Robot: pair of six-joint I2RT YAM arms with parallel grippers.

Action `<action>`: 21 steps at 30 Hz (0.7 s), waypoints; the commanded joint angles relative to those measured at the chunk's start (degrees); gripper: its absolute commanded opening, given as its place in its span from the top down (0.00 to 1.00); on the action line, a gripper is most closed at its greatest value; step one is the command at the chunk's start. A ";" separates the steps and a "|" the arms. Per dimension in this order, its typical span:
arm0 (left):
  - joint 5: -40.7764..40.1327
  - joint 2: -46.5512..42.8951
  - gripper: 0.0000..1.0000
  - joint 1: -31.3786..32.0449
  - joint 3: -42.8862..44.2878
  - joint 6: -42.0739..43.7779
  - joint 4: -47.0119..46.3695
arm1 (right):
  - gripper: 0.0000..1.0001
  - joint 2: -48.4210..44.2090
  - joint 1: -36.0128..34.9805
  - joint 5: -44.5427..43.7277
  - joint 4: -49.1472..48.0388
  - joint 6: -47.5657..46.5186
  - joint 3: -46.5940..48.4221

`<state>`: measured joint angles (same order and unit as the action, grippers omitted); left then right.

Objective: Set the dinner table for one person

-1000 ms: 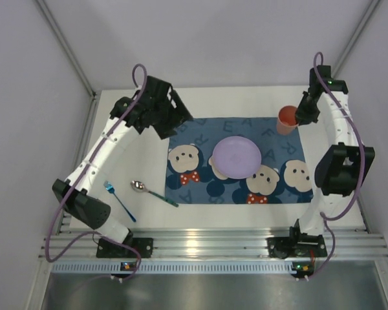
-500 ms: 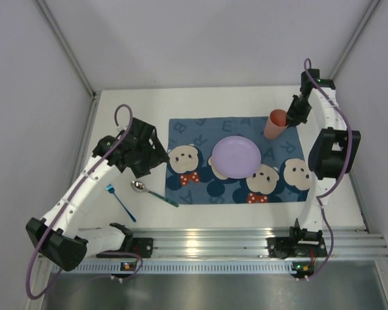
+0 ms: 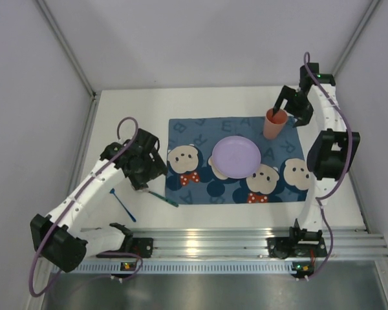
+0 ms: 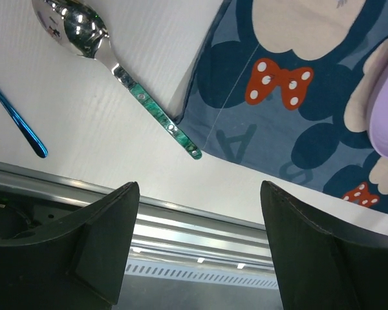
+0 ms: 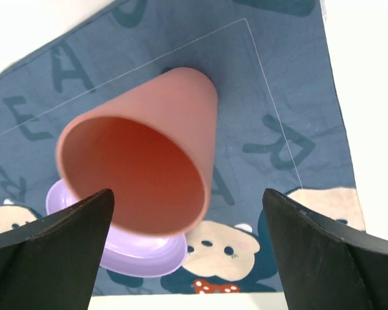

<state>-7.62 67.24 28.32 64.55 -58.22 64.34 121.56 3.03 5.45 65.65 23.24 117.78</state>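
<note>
On the white dinner table (image 3: 132, 119) lies a blue cartoon placemat (image 3: 189, 129) with a lilac plate (image 3: 236, 157) in its middle. A salmon cup (image 3: 275, 123) stands upright on the mat's far right corner. My right gripper (image 3: 290, 110) hovers just above it, open, with its fingers spread either side of the rim and not touching. In the right wrist view the cup (image 5: 142, 171) sits between the wide jaws of that gripper (image 5: 187, 194). My left gripper (image 4: 199, 188) is open and empty, above the spoon. A green-handled spoon (image 4: 126, 81) and a blue fork (image 4: 16, 116) lie left of the mat.
In the top view the left gripper (image 3: 142, 177) covers the spoon's bowl, and only the green handle (image 3: 163, 198) shows. The fork (image 3: 123, 203) lies nearer the front left. A metal rail (image 3: 213, 240) runs along the near edge. Grey walls enclose the back and both sides.
My right gripper has opened and let go of the cup, which now stands on the mat's far right corner. The left arm has swung nearer, over the spoon.
</note>
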 commanded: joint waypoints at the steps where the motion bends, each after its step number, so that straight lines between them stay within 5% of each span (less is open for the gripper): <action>1: -0.82 1.57 0.20 -0.28 -3.54 -1.81 0.88 | 0.00 -8.69 -0.83 -0.53 3.25 0.40 4.13; 5: 0.41 2.80 0.24 -0.28 -8.47 -2.43 -1.40 | 0.00 -20.35 -2.23 -1.67 3.26 0.75 -1.57; 13: 0.32 8.42 0.25 -1.07 -13.67 -1.73 -7.81 | 0.00 -44.27 -13.57 -2.91 -3.58 3.29 -30.65; 21: -3.80 17.12 0.26 -1.25 -11.74 -0.58 -10.37 | 0.00 -52.47 -16.56 -2.99 -6.06 2.77 -47.63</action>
<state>-8.27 82.28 27.42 50.87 -59.70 55.99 71.75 -13.02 3.29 62.74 25.78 71.44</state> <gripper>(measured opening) 0.742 0.996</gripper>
